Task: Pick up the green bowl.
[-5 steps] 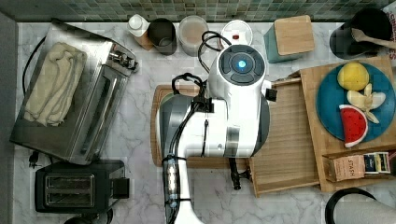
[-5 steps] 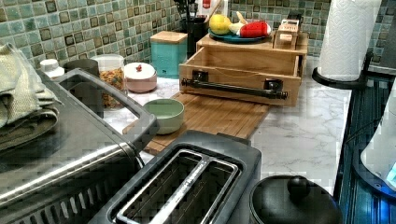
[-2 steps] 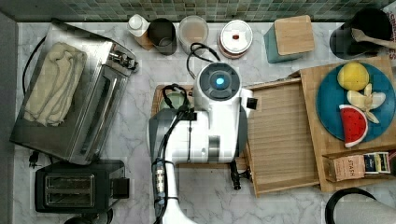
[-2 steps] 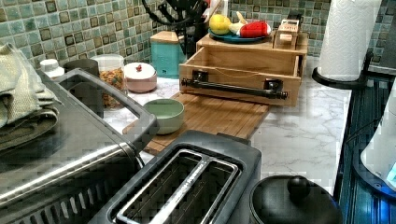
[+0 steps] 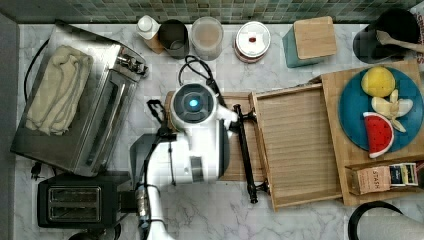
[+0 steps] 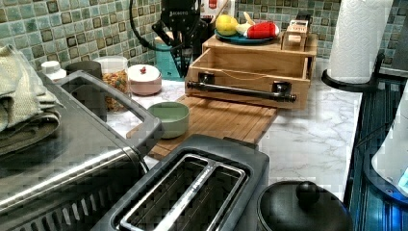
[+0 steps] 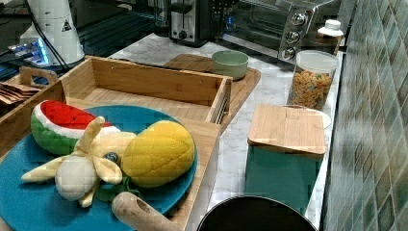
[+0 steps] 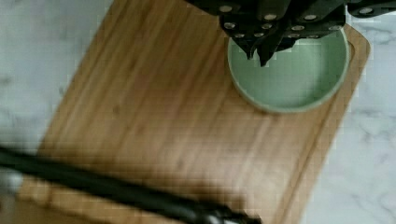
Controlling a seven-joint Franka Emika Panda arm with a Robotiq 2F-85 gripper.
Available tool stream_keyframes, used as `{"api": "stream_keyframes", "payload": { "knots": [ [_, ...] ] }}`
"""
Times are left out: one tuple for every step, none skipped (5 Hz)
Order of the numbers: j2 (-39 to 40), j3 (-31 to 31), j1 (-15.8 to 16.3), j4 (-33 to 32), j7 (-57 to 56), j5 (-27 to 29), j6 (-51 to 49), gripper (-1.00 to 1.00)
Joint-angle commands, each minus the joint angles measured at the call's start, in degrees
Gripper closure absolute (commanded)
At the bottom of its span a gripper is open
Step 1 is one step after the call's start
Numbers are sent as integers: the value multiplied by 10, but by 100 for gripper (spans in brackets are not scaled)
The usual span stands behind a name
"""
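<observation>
Green bowl point(image 6: 169, 118) on wooden board point(image 6: 226, 120), unlabelled

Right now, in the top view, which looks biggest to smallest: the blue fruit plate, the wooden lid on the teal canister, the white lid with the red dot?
1. The blue fruit plate, clearly the largest.
2. The wooden lid, square.
3. The white lid with the red dot, only slightly smaller than the wooden lid, so that order is close.
</observation>
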Motion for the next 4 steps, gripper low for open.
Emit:
{"api": "stream_keyframes", "payload": {
  "knots": [
    [-24, 24, 15, 7, 61, 22, 1, -100],
    [-36, 24, 18, -27, 71, -8, 46, -100],
    [-38, 20, 13, -40, 70, -2, 61, -100],
    [-28, 14, 3, -32, 55, 7, 42, -100]
  ]
}}
